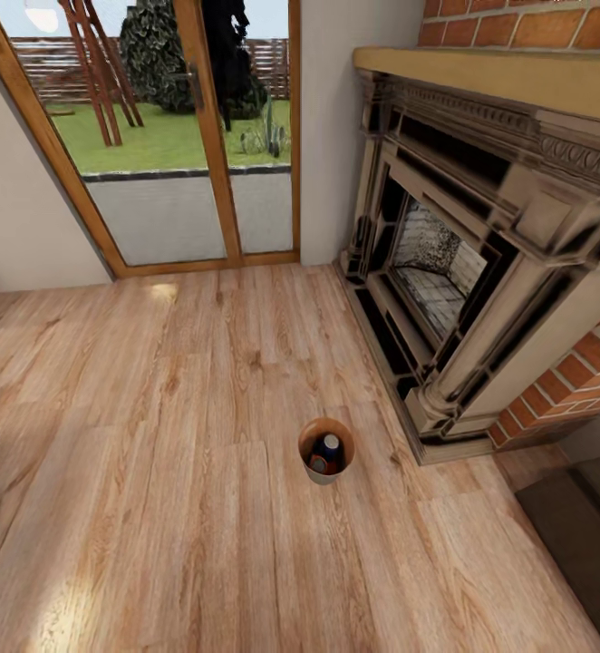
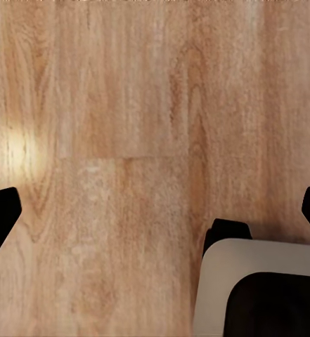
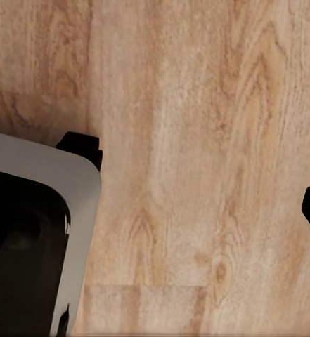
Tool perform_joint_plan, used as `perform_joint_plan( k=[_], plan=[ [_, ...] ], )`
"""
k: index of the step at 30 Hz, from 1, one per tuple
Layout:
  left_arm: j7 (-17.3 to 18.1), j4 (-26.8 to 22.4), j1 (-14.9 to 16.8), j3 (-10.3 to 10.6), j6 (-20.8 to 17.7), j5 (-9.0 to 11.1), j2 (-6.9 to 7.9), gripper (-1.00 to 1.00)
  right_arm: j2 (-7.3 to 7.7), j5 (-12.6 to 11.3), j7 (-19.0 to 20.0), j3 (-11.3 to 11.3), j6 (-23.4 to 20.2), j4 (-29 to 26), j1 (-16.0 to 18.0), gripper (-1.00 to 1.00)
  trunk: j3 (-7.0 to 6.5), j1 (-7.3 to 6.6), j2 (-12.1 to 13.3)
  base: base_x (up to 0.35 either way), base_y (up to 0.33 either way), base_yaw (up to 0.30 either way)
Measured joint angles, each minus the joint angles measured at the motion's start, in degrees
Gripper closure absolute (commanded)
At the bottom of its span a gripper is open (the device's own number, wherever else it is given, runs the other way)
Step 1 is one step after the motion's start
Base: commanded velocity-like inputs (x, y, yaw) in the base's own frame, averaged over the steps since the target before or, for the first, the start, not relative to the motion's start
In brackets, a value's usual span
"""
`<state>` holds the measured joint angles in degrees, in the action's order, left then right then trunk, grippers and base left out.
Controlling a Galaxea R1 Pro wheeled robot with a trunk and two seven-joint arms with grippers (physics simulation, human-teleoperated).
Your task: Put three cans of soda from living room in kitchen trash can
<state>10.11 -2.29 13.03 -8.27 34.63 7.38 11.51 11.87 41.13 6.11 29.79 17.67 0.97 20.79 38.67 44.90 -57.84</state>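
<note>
One tash can (image 1: 326, 451) is standing on your light wood floor (image 1: 155, 453) near the fireplace (image 1: 454, 263), holding a blue can (image 1: 330, 447) and an orange can (image 1: 318, 465); left gripper (image 2: 155, 210) jaws are gaping wide, the right gripper's unclear.

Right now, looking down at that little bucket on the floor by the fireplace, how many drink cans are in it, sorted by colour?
Inside the bin:
Blue cans: 1
Orange cans: 1 clearly visible
Total: 2 cans visible; the bin's wall could hide another, so I cannot rule out a third.
</note>
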Motion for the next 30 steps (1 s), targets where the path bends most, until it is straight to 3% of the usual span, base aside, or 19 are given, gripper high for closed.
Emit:
perform_joint_plan(
  k=[12,17,30],
  plan=[
    [0.03,0.47,-0.03,0.08,-1.14,-0.08,0.08,-1.00,-0.31,0.02,-0.04,0.05,-0.04,1.05,-0.10,-1.00,-2.15,-2.64,4.81,0.000,0.000,0.000],
    [0.01,1.79,-0.03,0.05,-4.24,-0.06,0.08,-1.00,-0.65,0.07,-0.04,0.01,-0.07,1.26,-1.25,-1.00,-3.05,-3.73,6.82,0.000,0.000,0.000],
    [0.05,2.76,-0.78,0.14,-13.48,-0.09,0.64,-1.00,-3.18,0.02,0.03,0.26,-0.21,1.40,-7.10,-1.00,-5.38,-6.59,12.03,0.000,0.000,0.000]
  ],
)
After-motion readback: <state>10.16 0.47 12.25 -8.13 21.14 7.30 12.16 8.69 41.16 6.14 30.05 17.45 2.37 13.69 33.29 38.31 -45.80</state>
